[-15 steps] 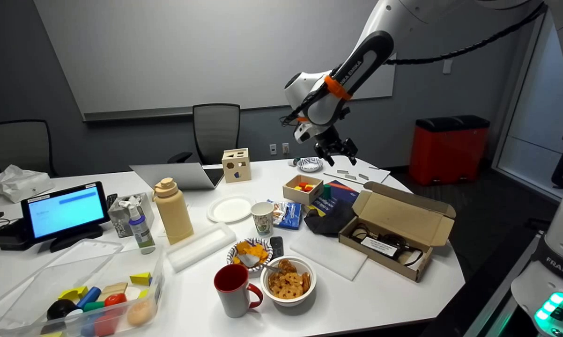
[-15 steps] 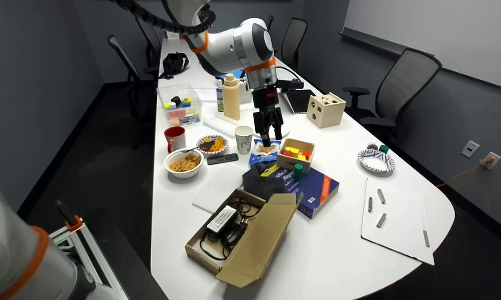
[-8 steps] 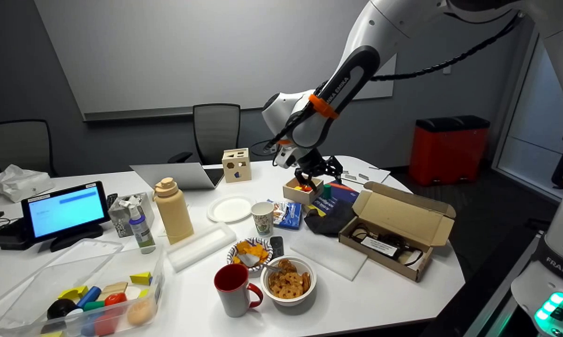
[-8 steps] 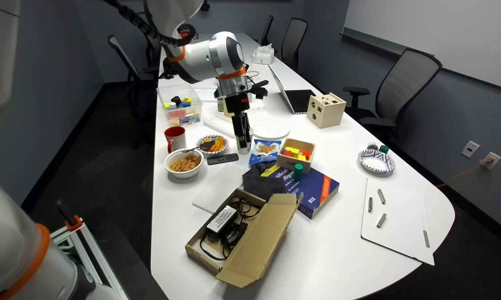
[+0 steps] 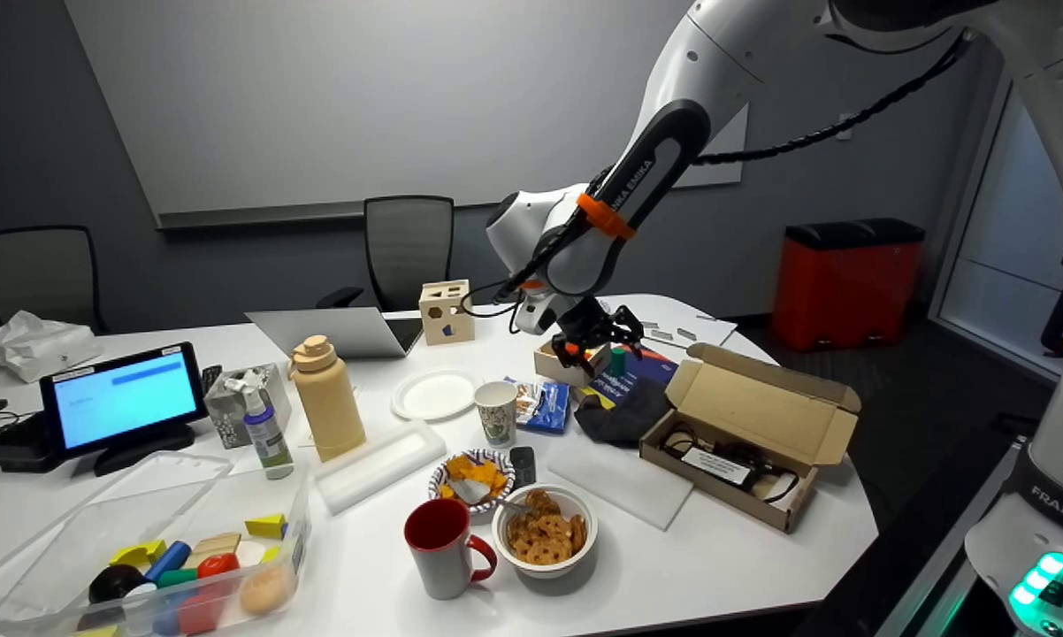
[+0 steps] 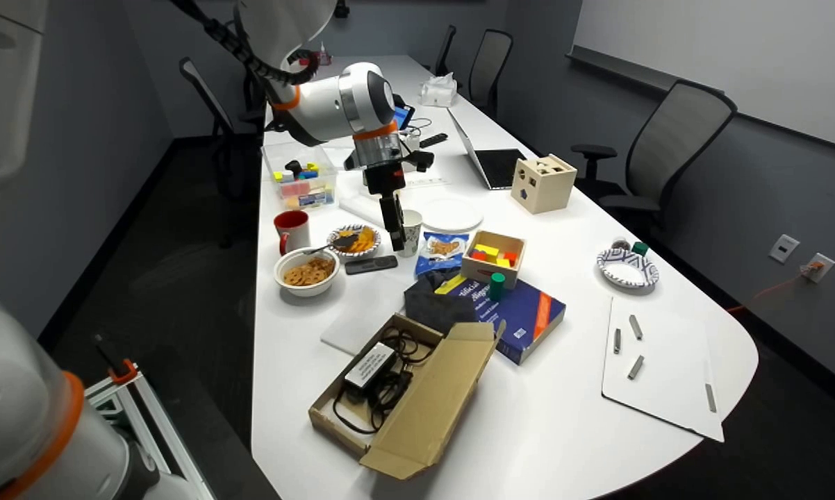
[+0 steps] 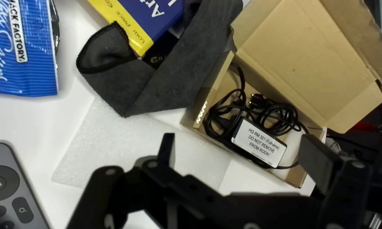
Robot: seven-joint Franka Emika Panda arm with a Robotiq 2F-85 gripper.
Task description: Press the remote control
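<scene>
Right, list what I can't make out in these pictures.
Remote control: cut off at left and bottom edges, wrist view.
Its button markings: too small in both exterior views.
Paper cup: partly behind the tool, in an exterior view.
Lit screen: writing too small, in an exterior view.
Blue bag: cut off at left and top edges, wrist view.

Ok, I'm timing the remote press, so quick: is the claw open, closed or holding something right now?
Claw: open, holding nothing, and not touching the remote control.

In an exterior view, the remote (image 6: 371, 264) lies between a bowl (image 6: 308, 289) and the snack bag (image 6: 442, 254).
</scene>
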